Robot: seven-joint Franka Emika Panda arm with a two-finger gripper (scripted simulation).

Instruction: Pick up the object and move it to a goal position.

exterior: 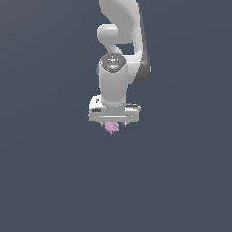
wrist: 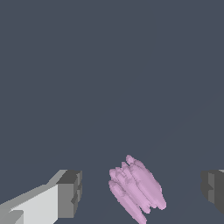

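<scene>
One white Panda arm (exterior: 120, 54) hangs over a plain dark grey floor (exterior: 45, 181), and no container is visible. Below the arm, the gripper (exterior: 113, 123) is spread wide: in the wrist view its two dark fingertips (wrist: 70, 192) stand well apart. The pink-lilac pronged object (wrist: 136, 190) lies between them, touching neither. Its long axis runs diagonally to the line between the fingertips, so closing should probably catch it across its narrow side.

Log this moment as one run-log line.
phase: pre-grasp | pincer: open, straddling object | object: pink, pronged, between fingers, untouched | goal: not visible
</scene>
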